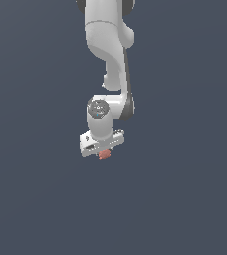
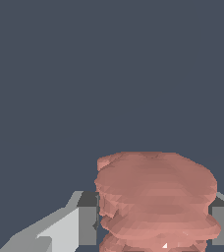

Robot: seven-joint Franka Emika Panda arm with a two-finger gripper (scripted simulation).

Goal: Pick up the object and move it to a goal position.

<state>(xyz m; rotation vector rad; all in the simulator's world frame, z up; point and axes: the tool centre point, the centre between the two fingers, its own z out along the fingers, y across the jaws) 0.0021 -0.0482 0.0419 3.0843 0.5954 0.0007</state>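
The object [image 1: 104, 155] is a small salmon-red lumpy chunk poking out just below the white hand of the arm in the exterior view. In the wrist view the object [image 2: 155, 202] fills the gap between the two fingers, one grey-white finger [image 2: 87, 219] on one side and the other finger [image 2: 222, 224] on the opposite side, both touching it. My gripper [image 2: 154, 221] is shut on the object. In the exterior view the gripper [image 1: 103, 151] points down, its fingertips mostly hidden by the hand and the chunk.
A plain dark blue-grey surface [image 1: 185, 199] spreads all around. The white arm [image 1: 108, 50] rises toward the top of the exterior view. No other objects show.
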